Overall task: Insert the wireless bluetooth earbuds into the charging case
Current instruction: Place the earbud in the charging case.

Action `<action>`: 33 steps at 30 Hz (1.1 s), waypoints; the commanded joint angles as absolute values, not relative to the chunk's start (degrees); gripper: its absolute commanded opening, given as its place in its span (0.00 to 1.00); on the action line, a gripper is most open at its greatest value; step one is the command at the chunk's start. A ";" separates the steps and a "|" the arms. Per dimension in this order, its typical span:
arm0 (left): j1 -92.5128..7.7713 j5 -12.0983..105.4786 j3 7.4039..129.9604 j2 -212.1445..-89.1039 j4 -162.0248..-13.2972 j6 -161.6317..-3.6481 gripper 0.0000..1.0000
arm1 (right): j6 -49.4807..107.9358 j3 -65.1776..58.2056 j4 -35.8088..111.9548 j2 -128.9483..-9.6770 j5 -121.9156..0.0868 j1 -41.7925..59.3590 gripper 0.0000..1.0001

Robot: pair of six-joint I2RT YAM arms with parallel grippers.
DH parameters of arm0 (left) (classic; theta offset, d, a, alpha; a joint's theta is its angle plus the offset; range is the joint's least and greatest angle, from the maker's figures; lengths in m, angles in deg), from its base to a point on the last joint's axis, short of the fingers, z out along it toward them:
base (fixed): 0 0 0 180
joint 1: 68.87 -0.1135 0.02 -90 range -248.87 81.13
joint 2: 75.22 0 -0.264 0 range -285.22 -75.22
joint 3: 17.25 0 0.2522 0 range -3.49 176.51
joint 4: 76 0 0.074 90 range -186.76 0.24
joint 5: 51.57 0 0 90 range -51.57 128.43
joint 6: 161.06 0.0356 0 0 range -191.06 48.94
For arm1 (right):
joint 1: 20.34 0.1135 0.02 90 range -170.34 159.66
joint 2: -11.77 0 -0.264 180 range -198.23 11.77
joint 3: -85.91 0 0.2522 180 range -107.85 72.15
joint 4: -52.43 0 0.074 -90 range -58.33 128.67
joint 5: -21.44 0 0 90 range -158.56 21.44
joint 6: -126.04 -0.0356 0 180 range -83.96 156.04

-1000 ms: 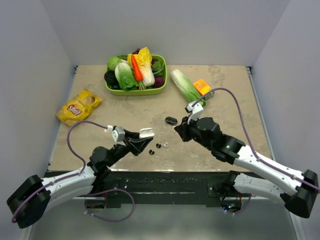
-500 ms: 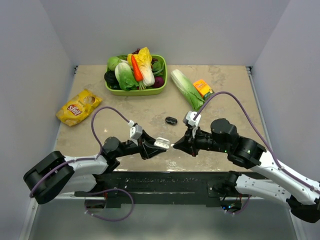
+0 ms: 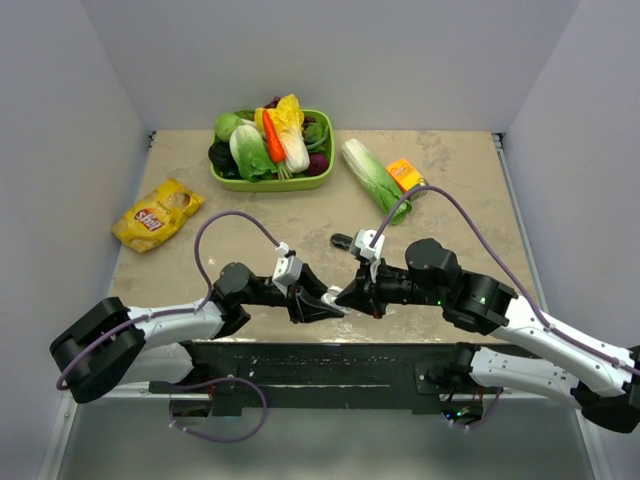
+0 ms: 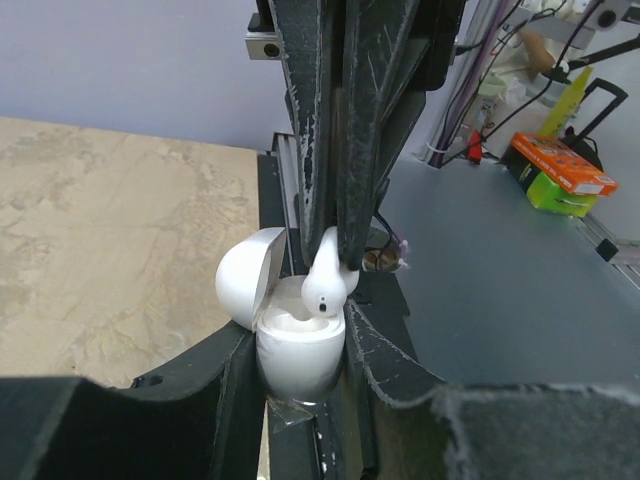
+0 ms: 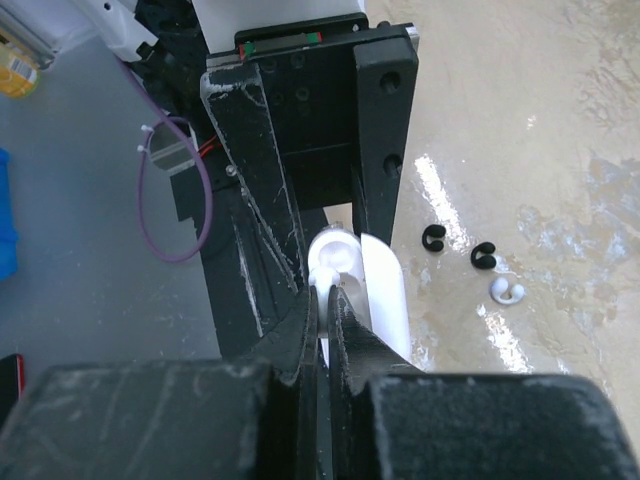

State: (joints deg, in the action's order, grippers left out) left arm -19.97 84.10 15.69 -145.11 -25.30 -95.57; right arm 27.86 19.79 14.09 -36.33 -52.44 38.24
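White earbud (image 4: 325,286) in right pincer (image 5: 325,297), over charging case (image 4: 300,355)

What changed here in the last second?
The two arms swung together. The left jaws carried the open white case rightward; the right jaws came left and now hold a white earbud at its mouth. The vegetable basket, chip bag and black case stayed put.
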 commanded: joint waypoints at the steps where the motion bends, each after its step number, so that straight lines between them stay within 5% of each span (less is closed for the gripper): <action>1: -19.21 86.77 17.87 -145.70 -26.57 -92.68 0.00 | 29.27 18.45 16.87 -37.71 -51.68 39.77 0.00; 33: -18.77 81.85 16.03 -142.63 -22.53 -93.38 0.00 | 29.01 20.56 16.34 -38.59 -59.06 42.32 0.00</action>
State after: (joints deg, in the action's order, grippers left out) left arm -19.18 84.06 15.91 -144.14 -28.45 -93.98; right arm 28.99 19.79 15.34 -38.49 -58.36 41.74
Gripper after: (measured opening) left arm 0.348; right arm 0.026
